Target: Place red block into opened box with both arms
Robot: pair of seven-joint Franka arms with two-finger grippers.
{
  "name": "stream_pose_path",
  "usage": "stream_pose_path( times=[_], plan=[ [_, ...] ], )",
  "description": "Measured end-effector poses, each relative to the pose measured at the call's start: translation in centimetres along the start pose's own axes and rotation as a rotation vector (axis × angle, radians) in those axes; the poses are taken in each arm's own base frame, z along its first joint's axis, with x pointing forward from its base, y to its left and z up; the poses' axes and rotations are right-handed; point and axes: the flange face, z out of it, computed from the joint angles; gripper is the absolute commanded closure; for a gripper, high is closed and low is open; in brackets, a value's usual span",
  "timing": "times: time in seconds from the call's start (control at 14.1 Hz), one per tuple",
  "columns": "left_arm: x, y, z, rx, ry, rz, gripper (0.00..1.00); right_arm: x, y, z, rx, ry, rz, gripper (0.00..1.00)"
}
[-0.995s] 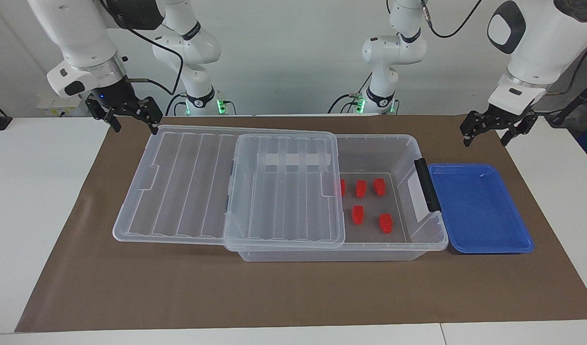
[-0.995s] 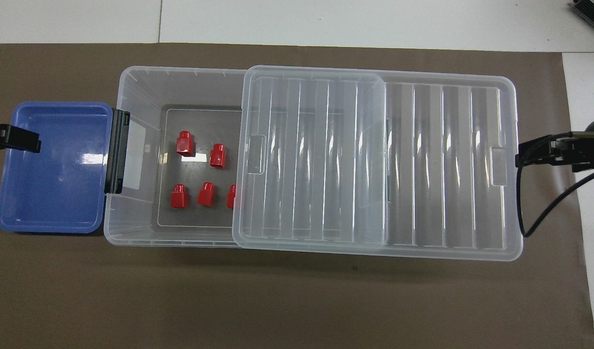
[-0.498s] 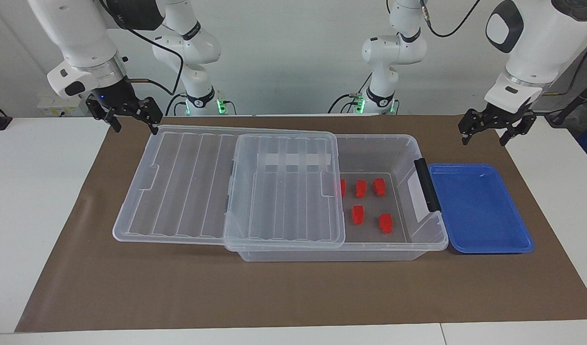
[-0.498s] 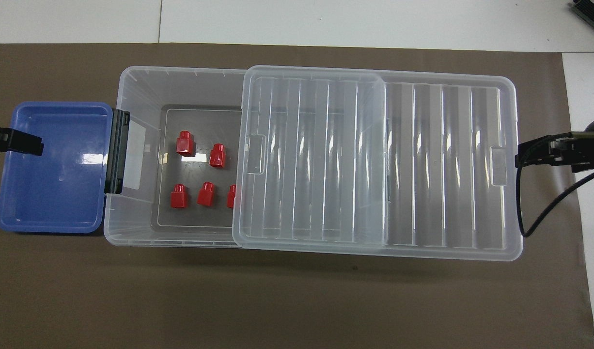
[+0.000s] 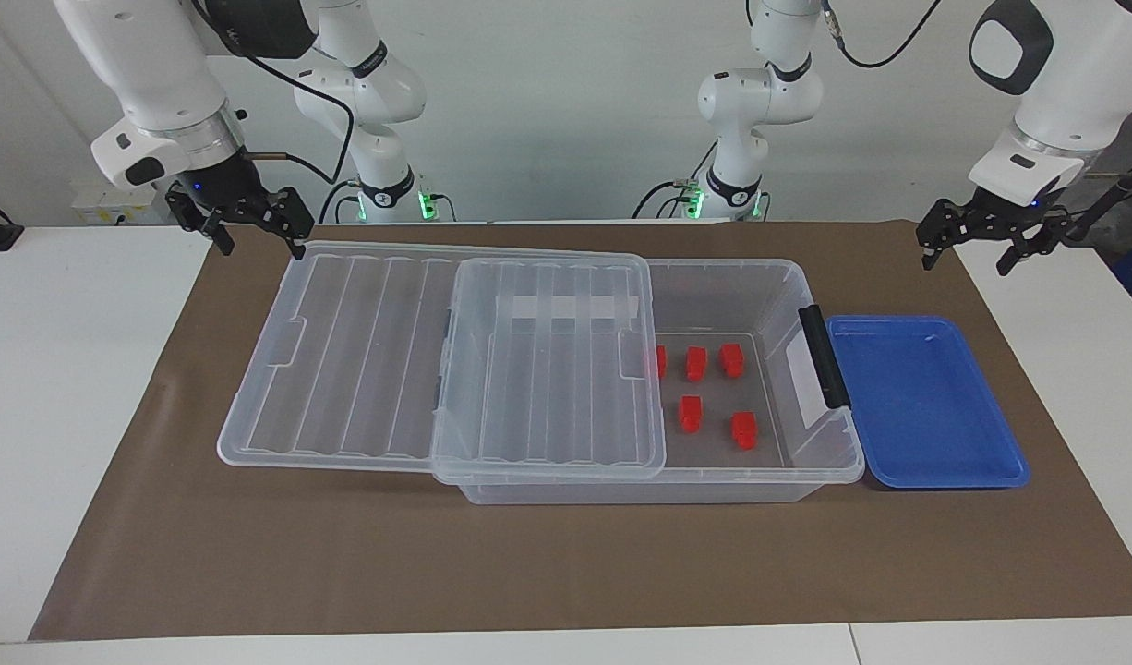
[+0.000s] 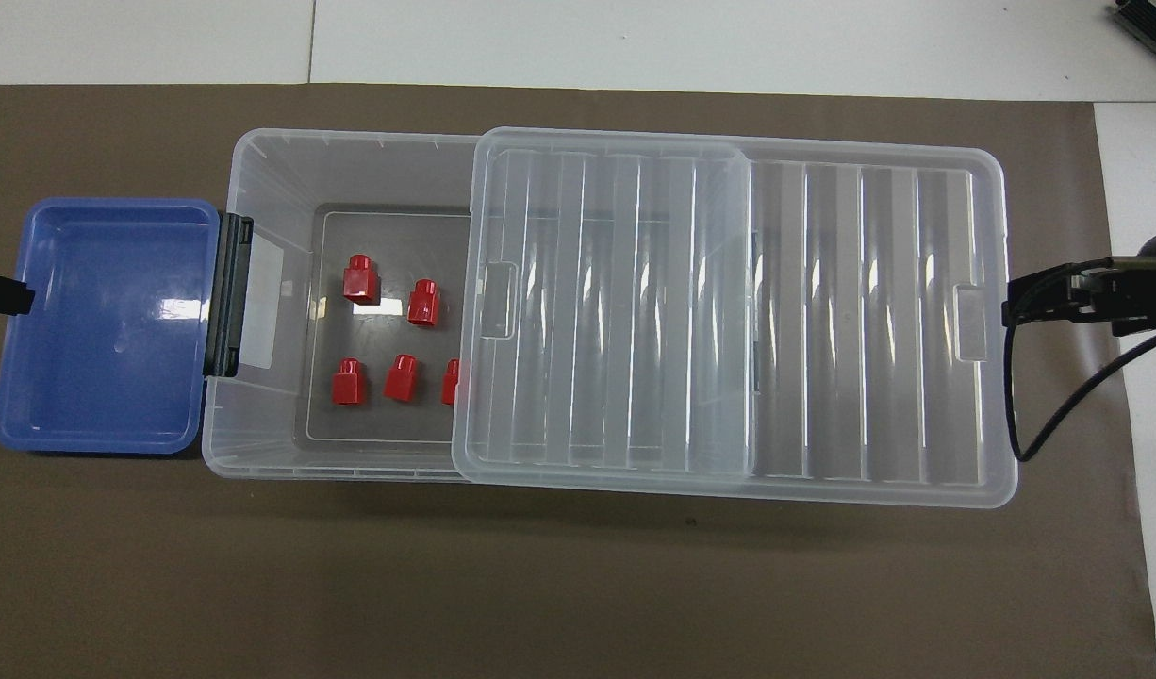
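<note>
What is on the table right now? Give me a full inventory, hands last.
small bright red plastic blocks: five, red, on the floor of the box, in its uncovered part; one partly under the lid's edge.
large clear plastic storage box: one, clear with dark grey end handle, mid-table.
ribbed clear lid: one, clear, slid partway off the box toward the right arm's end.
shallow blue plastic tray: one, blue, beside the box's handle end.
brown paper mat: one, brown, under everything.
left hand: black, open, raised at the tray's end of the table.
right hand: black, open, raised just beyond the middle of the lid's outer short end.
</note>
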Motion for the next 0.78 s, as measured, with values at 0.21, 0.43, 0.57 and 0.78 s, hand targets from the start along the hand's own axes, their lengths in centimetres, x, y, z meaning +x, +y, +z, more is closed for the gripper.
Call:
stream_pose_path(
  times=[0.21, 0.43, 0.57, 0.78],
  plan=[
    [0.13, 0.31, 0.01, 0.000, 0.002, 0.006, 0.00, 0.01, 0.08, 0.02, 0.000, 0.000, 0.002, 0.00],
    [0.07, 0.11, 0.06, 0.000, 0.003, 0.002, 0.00, 0.03, 0.30, 0.13, 0.000, -0.003, 0.006, 0.00],
    [-0.07, -0.21, 0.09, 0.001, 0.003, -0.004, 0.00, 0.02, 0.32, 0.17, 0.000, -0.004, 0.006, 0.00],
    [-0.12, -0.37, 0.09, 0.001, 0.004, -0.006, 0.00, 0.03, 0.35, 0.20, 0.000, -0.004, 0.007, 0.00]
  ],
)
